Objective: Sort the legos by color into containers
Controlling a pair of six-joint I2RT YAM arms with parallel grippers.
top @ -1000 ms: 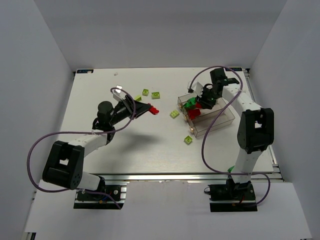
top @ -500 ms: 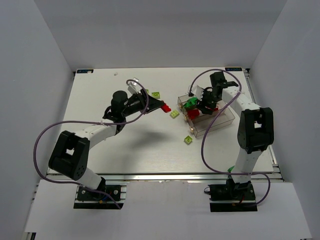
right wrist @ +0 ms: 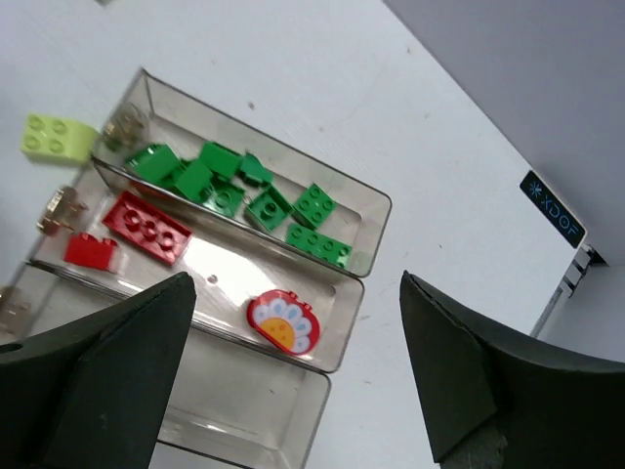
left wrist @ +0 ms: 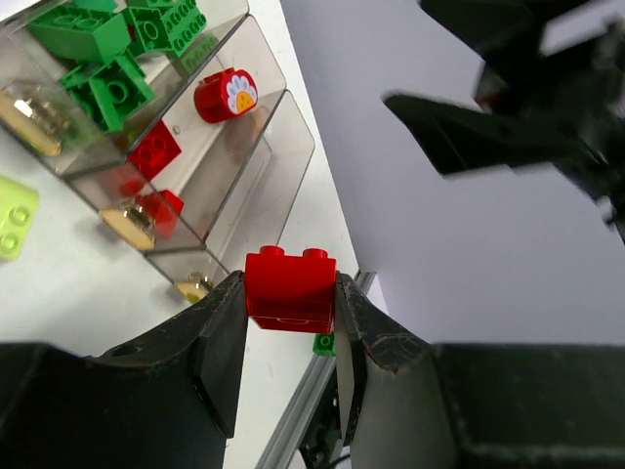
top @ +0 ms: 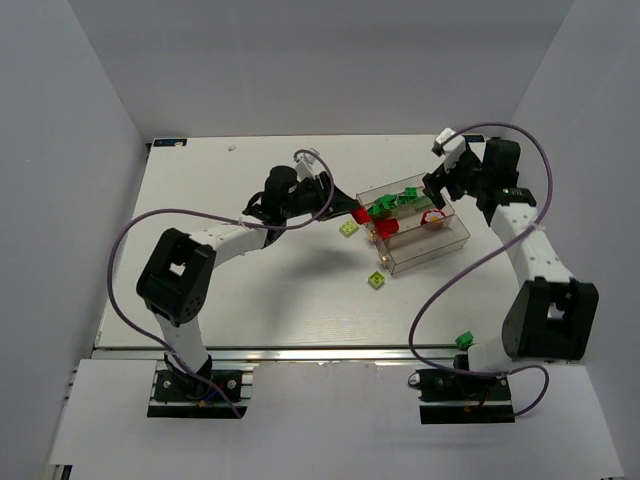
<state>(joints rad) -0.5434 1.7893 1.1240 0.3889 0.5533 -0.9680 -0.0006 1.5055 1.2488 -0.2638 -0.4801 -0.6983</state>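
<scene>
My left gripper is shut on a red brick and holds it just left of the clear stepped tray, above the table. In the right wrist view the tray's far bin holds several dark green bricks. Its middle bin holds a red plate, a small red brick and a red flower-printed piece. The near bin is bare. My right gripper is open and empty above the tray's right end. Two lime bricks lie on the table.
A dark green brick lies on the front rail by the right arm's base. The purple cables loop over the table on both sides. Grey walls close the table in at left, back and right.
My left gripper has carried the red brick rightward to the tray's left end. My right gripper has lifted out of the bins and drawn back to the right.
</scene>
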